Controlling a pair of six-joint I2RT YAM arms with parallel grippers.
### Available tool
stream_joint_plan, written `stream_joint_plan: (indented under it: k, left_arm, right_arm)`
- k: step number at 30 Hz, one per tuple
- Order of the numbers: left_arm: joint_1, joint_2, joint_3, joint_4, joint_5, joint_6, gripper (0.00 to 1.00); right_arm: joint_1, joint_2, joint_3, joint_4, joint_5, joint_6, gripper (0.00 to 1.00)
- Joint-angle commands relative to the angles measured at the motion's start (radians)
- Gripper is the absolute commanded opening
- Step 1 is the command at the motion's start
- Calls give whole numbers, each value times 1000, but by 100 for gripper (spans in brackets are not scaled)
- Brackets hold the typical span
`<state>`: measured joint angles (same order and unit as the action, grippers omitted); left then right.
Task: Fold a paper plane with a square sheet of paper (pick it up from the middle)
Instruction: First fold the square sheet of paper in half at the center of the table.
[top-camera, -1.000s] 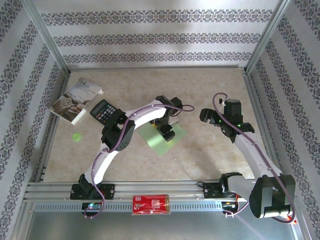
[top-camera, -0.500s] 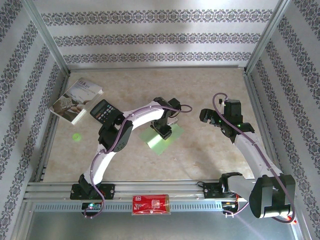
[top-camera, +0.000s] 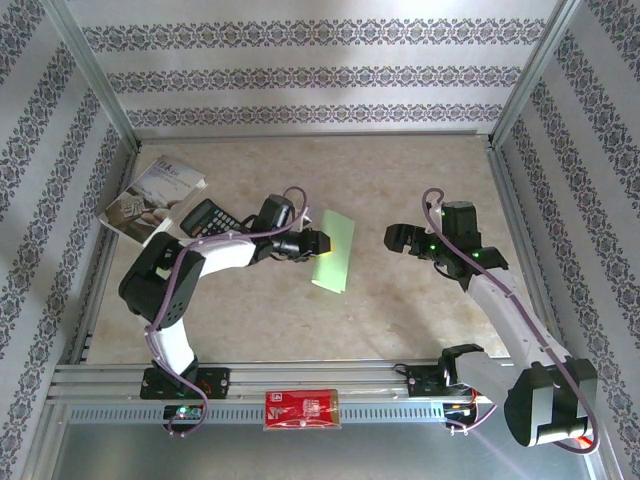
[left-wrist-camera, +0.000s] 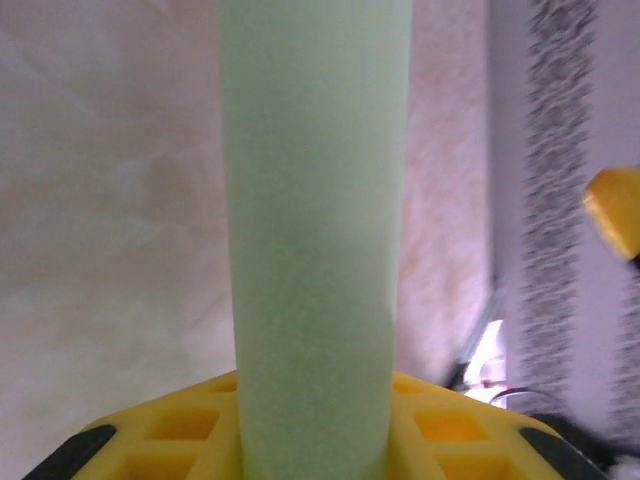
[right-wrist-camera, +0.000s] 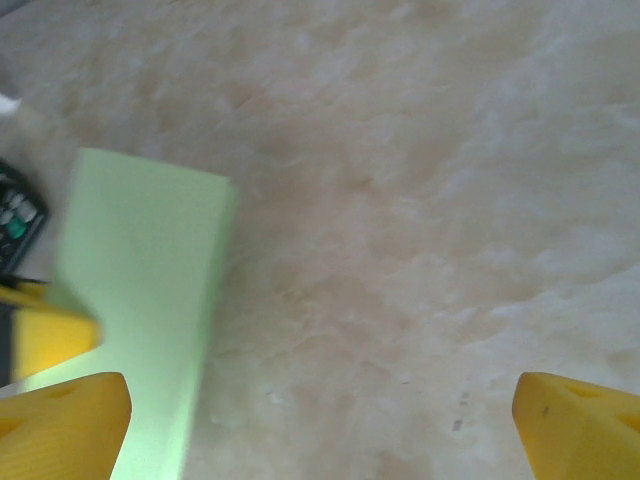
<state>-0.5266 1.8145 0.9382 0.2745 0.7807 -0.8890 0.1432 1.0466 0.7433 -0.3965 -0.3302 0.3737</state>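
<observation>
While the right gripper (top-camera: 393, 238) hangs wide open, the left gripper (top-camera: 316, 243) pinches the thin light green square sheet of paper (top-camera: 336, 250).

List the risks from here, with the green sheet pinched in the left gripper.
1. The light green square sheet of paper, held in the left gripper, looks bent into a narrow band. It may slip or crease crookedly.
2. The open right gripper sits close beside it, so a mistimed grab could crumple it.
3. The left arm passes right by the black calculator and might nudge it.
</observation>
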Motion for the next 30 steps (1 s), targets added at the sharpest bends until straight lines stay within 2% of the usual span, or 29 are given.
stream_joint_plan:
  k: [1,5,13,22,30]
  left_arm:
    - [-13,96,-81,507,85,-358,30]
    - [-12,155,-84,484,74,-335,28]
    - [-14,101,-56,73,-15,-80,29]
    - [-15,53,10,-321,-155,156,34]
    - [-15,54,23,-412,-223,221,39]
  right_arm:
    - [34,29,30,-21,-116,26,98]
    - [94,95,22,1,-143,33,98]
    - [213,235,24,103,-148,80,94]
    - [270,357,36,223,-134,137,80]
    - [306,460,48,307,-135,185,62]
